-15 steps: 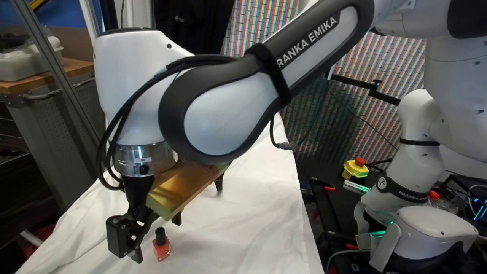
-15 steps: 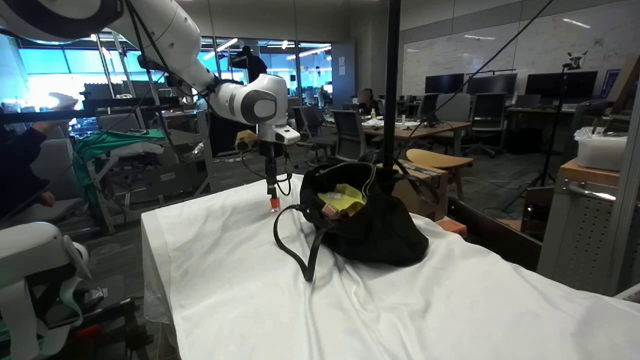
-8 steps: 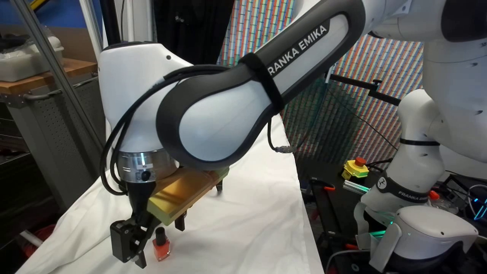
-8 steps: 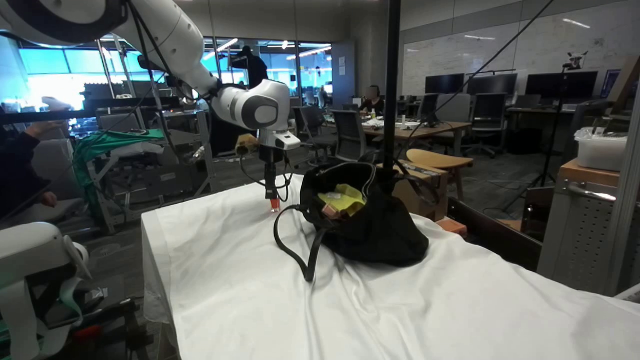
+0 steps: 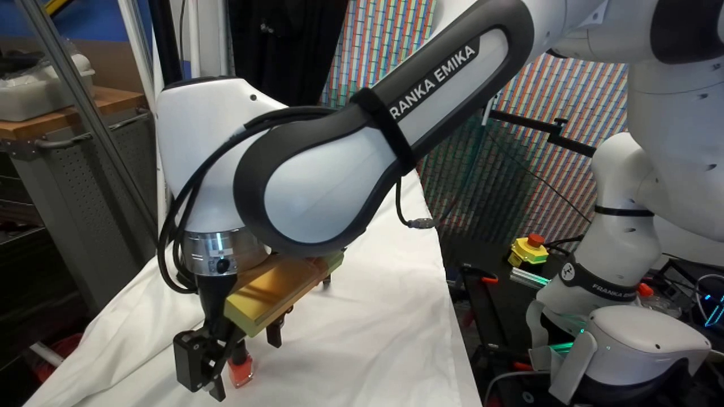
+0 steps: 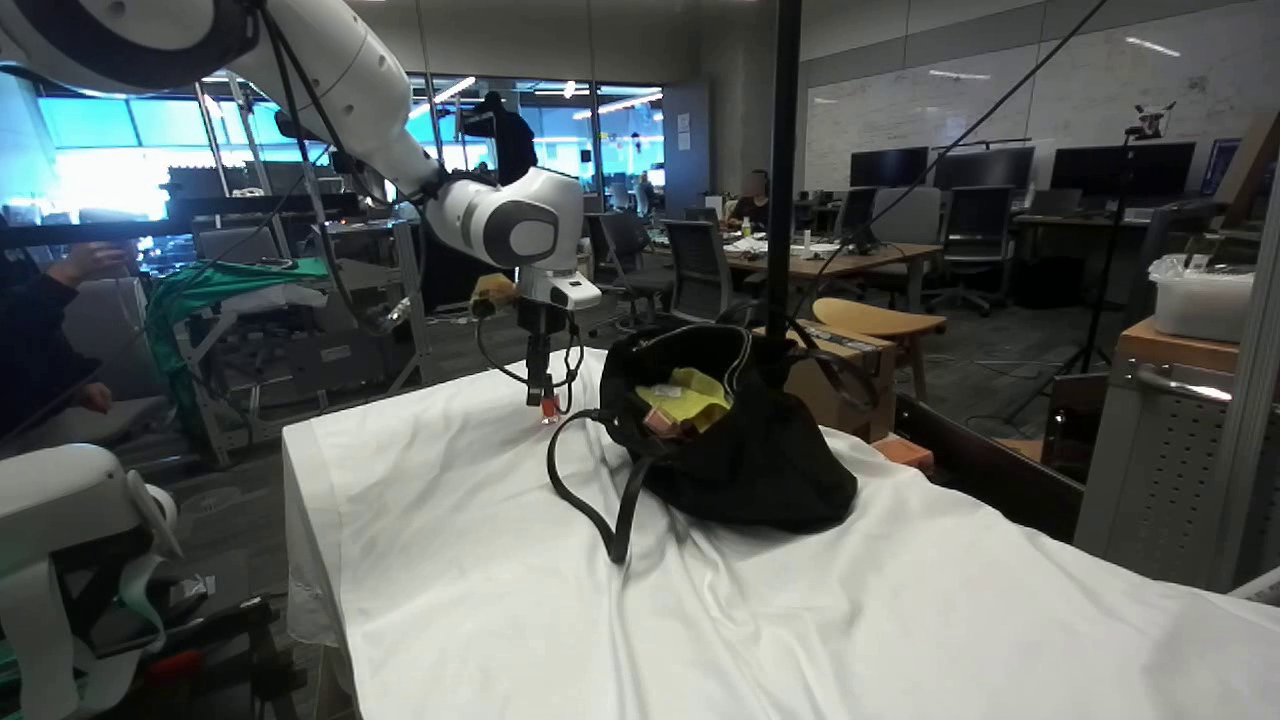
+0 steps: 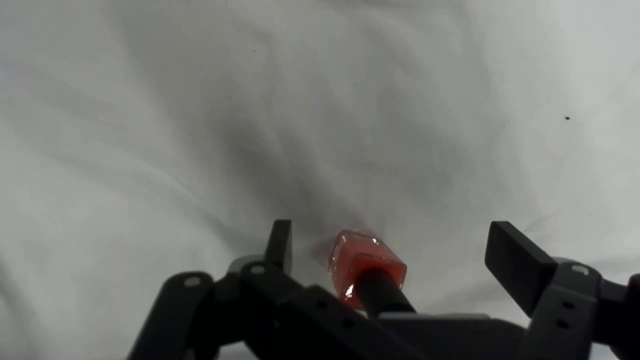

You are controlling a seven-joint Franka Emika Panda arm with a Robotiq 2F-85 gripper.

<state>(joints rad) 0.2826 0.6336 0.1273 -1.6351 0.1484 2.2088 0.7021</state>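
A small nail-polish-like bottle with red body and black cap stands upright on the white cloth; it shows in both exterior views and in the wrist view. My gripper is open and low over the cloth, also in an exterior view. In the wrist view my gripper has one finger on each side of the bottle, which sits nearer the left finger with gaps on both sides. Nothing is held. The cap's upper part is hidden behind the gripper.
The white cloth covers the table. A black bag with yellow and pinkish things inside stands beside the gripper, its strap looping onto the cloth. A yellow wooden block is at the wrist. A cardboard box is behind the bag.
My gripper has moved lower and, in an exterior view, to the right, so its fingers now come down around the bottle's cap. The bottle has not moved and the fingers stay open.
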